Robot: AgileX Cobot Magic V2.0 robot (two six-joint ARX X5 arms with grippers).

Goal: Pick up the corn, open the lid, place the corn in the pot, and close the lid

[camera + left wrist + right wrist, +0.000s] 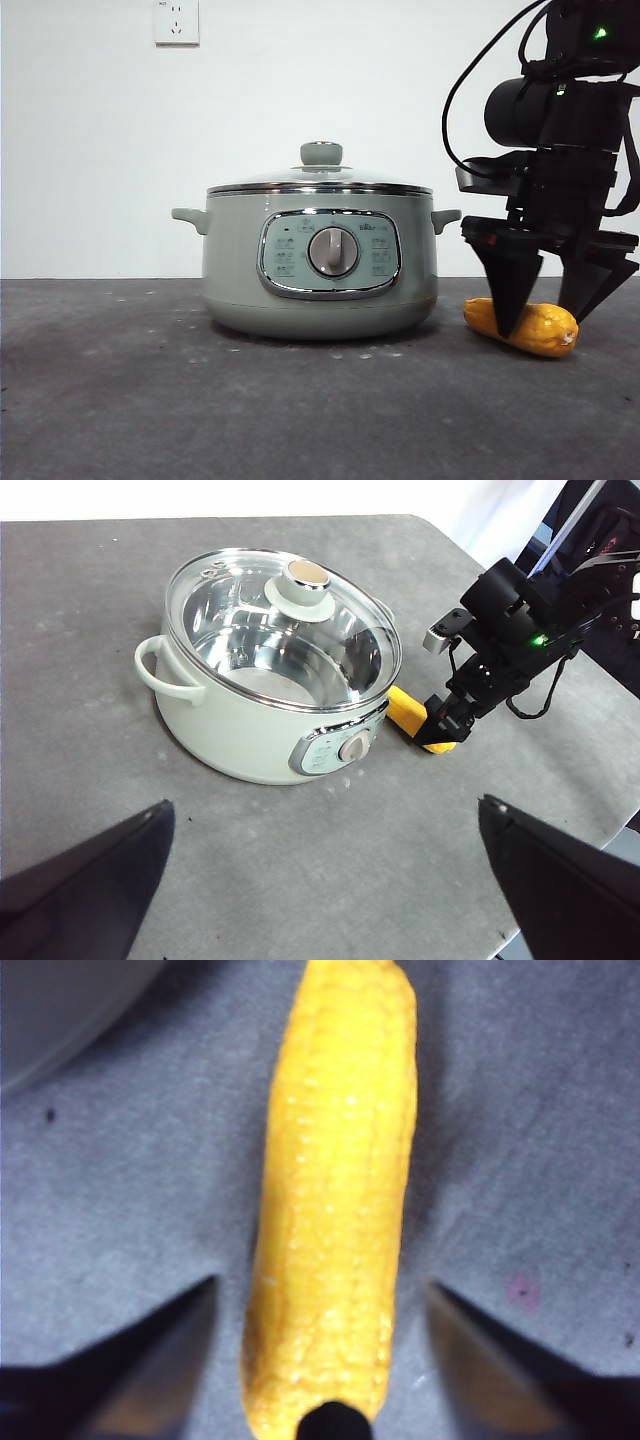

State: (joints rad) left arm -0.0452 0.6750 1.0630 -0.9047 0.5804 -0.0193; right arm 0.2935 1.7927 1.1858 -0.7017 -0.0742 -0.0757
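The right hand stands wide open astride the corn, which lies on the surface; only the left wrist view reveals the lidded pot empty.

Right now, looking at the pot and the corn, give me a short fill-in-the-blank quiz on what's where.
1. The lid sits ____ the pot.
2. The right claw straddles the ____, which lies on the table.
3. Its jaws are ____, one on each side of the cob.
4. The knob on the lid is sage-____.

Missing words: on; corn; open; green
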